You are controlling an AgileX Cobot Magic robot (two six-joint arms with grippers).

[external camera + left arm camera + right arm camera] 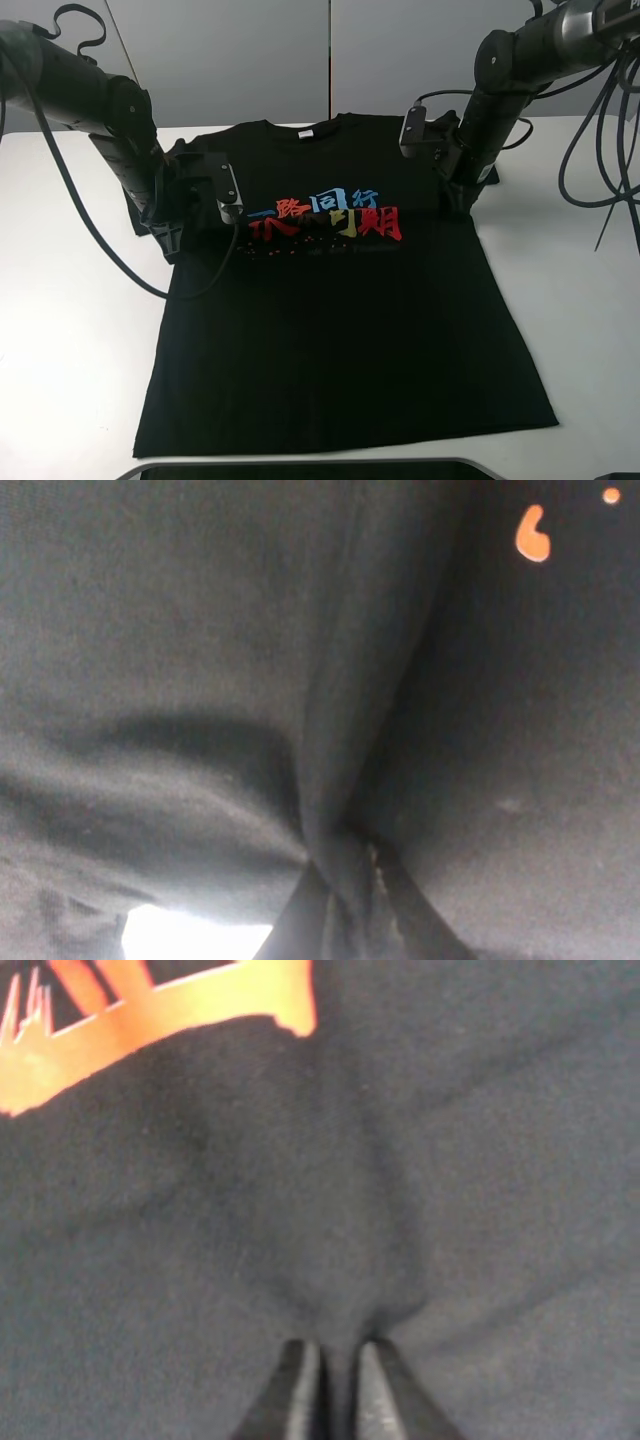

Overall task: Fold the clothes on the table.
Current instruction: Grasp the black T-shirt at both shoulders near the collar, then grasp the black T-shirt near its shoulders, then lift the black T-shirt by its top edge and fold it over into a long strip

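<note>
The black T-shirt (340, 320) lies flat on the white table (70, 350), chest up, with its red, blue and yellow characters (325, 215) showing and its collar at the far side. My left gripper (172, 243) is down at the shirt's left edge by the sleeve. In the left wrist view the gripper (350, 915) is shut on a pinched ridge of black cloth (200, 630). My right gripper (460, 205) is at the shirt's right edge below the sleeve. In the right wrist view the gripper (335, 1390) is shut on a fold of cloth (450, 1160) beside the orange print (150, 1020).
A dark, grey-rimmed object (310, 468) lies along the table's front edge below the hem. Black cables (610, 170) hang from the right arm over the table's right side. Bare white tabletop shows on both sides of the shirt.
</note>
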